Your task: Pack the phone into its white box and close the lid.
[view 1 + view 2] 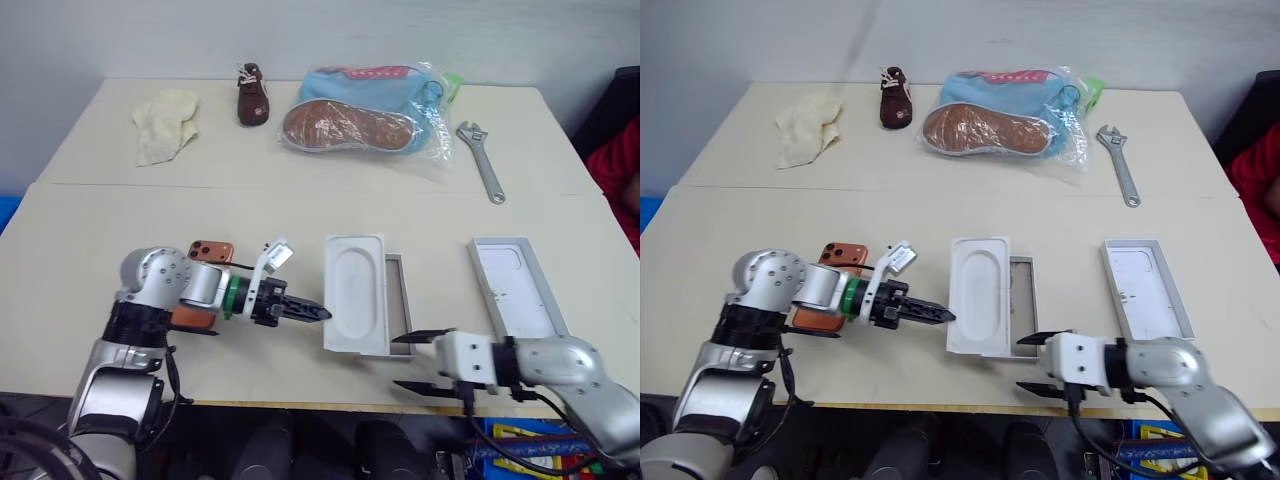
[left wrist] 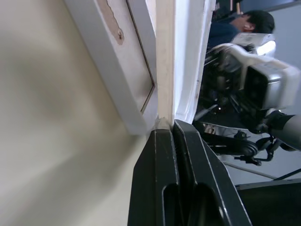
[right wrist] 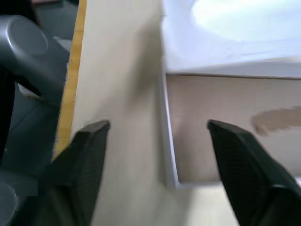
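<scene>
One flat copper-orange phone (image 1: pixel 210 250), one shallow white box with a grey-brown floor (image 1: pixel 397 300), one all-white lid tray (image 1: pixel 512 285) and one white moulded insert (image 1: pixel 354 292) lie on the beige tabletop (image 1: pixel 300 215). Left gripper (image 1: pixel 318 312): jaws closed on the insert's 9 o'clock edge; the phone lies behind its wrist. Right gripper (image 1: pixel 418 360): jaws open, at the box's 6 o'clock corner

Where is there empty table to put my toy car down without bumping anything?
Best spot: the bare strip between the white box, partly under the moulded insert, and the lid. Another: the wide bare band between the shoe bag and that insert. It is crowded near the front edge, where the left gripper, right gripper and phone sit.
</scene>
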You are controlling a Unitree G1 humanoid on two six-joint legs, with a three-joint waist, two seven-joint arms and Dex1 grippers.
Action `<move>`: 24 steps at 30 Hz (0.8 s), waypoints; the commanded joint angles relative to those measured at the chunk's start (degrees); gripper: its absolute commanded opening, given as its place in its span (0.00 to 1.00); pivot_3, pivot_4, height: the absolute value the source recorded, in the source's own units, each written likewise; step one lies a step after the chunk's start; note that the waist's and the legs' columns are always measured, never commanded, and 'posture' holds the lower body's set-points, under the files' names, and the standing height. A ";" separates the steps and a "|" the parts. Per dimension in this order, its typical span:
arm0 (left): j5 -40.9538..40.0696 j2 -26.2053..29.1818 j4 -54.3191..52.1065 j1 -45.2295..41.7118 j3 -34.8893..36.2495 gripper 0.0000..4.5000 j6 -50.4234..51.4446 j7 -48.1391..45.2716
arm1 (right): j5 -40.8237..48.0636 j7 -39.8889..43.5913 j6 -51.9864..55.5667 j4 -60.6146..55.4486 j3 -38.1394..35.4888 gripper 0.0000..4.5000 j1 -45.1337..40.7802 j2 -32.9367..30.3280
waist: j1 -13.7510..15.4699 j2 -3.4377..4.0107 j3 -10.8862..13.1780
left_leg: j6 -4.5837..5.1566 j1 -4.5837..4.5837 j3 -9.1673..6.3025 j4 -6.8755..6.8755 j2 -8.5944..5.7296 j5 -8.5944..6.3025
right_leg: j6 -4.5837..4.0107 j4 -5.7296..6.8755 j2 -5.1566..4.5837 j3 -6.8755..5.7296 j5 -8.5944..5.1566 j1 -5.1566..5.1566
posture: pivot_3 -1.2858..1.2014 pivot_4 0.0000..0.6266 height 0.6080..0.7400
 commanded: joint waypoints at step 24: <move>-5.50 -9.46 8.31 -2.52 2.09 0.00 0.03 18.23 | 15.52 -5.83 15.58 -13.61 -25.36 0.99 10.42 2.04 | -0.02 -0.08 0.02 | -0.08 0.03 0.30 0.49 0.36 -0.28 | -0.01 0.10 0.22 0.13 0.03 0.04 | 0.52 0.24 1.00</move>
